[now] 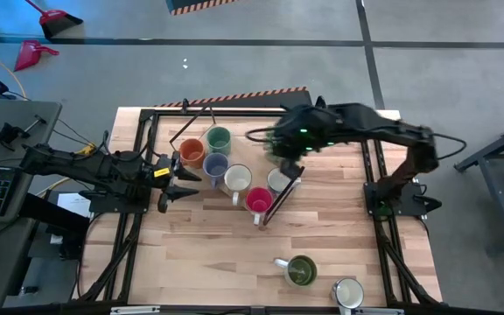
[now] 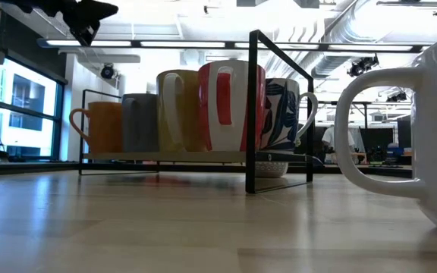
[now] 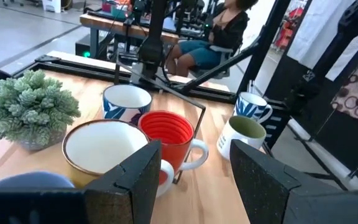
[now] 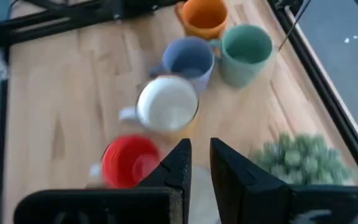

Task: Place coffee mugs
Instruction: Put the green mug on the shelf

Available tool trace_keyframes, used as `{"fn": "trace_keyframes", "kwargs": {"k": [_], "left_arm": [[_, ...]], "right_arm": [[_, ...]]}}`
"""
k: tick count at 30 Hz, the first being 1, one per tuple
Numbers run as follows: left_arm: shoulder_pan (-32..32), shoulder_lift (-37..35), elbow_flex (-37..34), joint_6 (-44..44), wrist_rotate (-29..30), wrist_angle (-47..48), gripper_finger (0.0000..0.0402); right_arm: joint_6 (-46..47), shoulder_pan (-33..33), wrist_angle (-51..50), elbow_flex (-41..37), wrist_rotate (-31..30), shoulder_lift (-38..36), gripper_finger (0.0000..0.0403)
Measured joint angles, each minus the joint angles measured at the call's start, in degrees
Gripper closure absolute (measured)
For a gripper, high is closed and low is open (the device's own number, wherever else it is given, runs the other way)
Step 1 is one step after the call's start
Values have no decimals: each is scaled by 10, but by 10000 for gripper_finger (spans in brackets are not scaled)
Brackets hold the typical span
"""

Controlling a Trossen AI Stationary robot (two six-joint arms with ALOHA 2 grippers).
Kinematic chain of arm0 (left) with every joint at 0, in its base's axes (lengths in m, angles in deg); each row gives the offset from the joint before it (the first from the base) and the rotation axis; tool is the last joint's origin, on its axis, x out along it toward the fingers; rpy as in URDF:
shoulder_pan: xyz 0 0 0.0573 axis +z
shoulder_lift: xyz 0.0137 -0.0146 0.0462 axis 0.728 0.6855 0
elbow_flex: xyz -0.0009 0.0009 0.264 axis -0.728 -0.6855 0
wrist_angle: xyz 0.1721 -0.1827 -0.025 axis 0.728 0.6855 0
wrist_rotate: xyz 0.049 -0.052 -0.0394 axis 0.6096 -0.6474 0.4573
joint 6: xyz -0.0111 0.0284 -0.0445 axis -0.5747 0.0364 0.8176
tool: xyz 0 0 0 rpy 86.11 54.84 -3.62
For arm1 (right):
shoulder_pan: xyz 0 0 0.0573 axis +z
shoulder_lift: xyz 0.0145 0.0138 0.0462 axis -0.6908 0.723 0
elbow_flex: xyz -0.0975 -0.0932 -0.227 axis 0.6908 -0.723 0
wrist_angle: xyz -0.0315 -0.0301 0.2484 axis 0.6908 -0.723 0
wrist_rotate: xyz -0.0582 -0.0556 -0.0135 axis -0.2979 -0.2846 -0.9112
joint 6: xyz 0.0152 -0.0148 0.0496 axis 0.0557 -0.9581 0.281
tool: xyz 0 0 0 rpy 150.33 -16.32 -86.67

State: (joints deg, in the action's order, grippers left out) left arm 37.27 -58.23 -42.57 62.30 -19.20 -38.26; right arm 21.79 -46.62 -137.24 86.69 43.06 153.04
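**Desk:** Mugs on the rack, how many so far?

**Photographer:** Six stand in or against the black wire rack point(image 1: 280, 199) at mid-table: the orange mug point(image 1: 191, 154), the green mug point(image 1: 219, 139), the blue-grey mug point(image 1: 215, 165), a white mug point(image 1: 237, 179), the red mug point(image 1: 258, 201) and a blue-patterned mug point(image 3: 126, 99), which sits beside the potted plant point(image 3: 30, 112).

**Desk:** And what is left?

**Photographer:** Two, by my reckoning. The dark olive mug point(image 1: 301, 271) and a second white mug point(image 1: 348, 293) sit close to each other near the table's front edge, well apart from the rack and untouched.

**Desk:** Where are the arms?

**Photographer:** The left gripper point(image 1: 186, 185) hangs just beside the orange and blue-grey mugs with its jaws partly open and nothing in them. The right gripper point(image 4: 201, 149) is over the rack's far end, above the patterned mug. Whether it is clamped on that mug or on anything else, I cannot tell (the wrist view blurs exactly there).

**Desk:** So how far along?

**Photographer:** Most of the way, I would judge. The two loose mugs remain to be fetched, and both lie on the right arm's side.
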Motion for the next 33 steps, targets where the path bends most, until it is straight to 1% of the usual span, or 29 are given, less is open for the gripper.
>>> {"fn": "trace_keyframes", "kwargs": {"k": [3, 8, 10, 14, 16, 18, 21, 23, 26, 29, 33], "left_arm": [[0, 0, 0, 19, 3, -9, 222], [0, 0, 0, 54, 38, -30, 222], [0, 0, 0, 67, 49, -34, 222], [0, 0, 0, 82, 56, -35, 222], [0, 0, 0, 88, 57, -35, 222], [0, 0, 0, 90, 61, -36, 222], [0, 0, 0, 99, 63, -45, 222], [0, 0, 0, 101, 63, -55, 222], [0, 0, 0, 99, 63, -68, 222], [0, 0, 0, 100, 63, -76, 222], [0, 0, 0, 99, 63, -86, 222]], "right_arm": [[13, 22, -36, 0, -4, -42, 368], [15, 87, -89, 0, -33, -103, 368], [30, 117, -113, -1, -64, -123, 368], [82, 184, -172, -1, -150, -156, 368], [114, 221, -182, -27, -197, -180, 368], [140, 256, -173, -87, -233, -216, 368], [157, 302, -101, -216, -266, -287, 368], [151, 319, -28, -304, -274, -338, 368], [108, 326, 107, -435, -273, -417, 368], [61, 324, 249, -564, -249, -493, 368], [25, 307, 429, -717, -178, -583, 368]]}}
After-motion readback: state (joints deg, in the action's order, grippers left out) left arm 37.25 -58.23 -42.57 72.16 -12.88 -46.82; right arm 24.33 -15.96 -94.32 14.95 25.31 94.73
